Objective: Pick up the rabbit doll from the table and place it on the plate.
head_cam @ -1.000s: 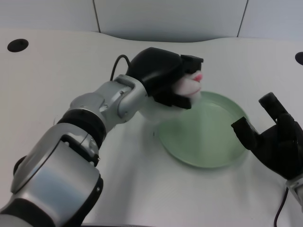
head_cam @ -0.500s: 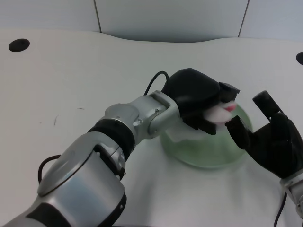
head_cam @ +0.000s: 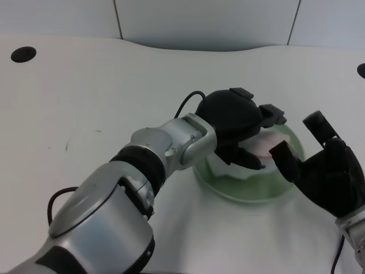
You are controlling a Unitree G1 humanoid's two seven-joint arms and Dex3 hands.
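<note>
Rabbit doll (head_cam: 263,149) shows as a soft white shape with a pale pink patch, mostly hidden under the left hand (head_cam: 235,123); its white body spreads out below the hand's fingers (head_cam: 246,159) and rests on the green plate (head_cam: 245,191). Whether those fingers grip the doll or only hover over it, I cannot tell. Nearer the camera, the silver left forearm (head_cam: 171,145) runs up to the hand. Beyond the hand lies the white table (head_cam: 102,85).

A white-and-pink rabbit doll (head_cam: 263,149) is seen on a pale green plate (head_cam: 251,191), under a black robot hand (head_cam: 234,123), on a white counter (head_cam: 85,97).
</note>
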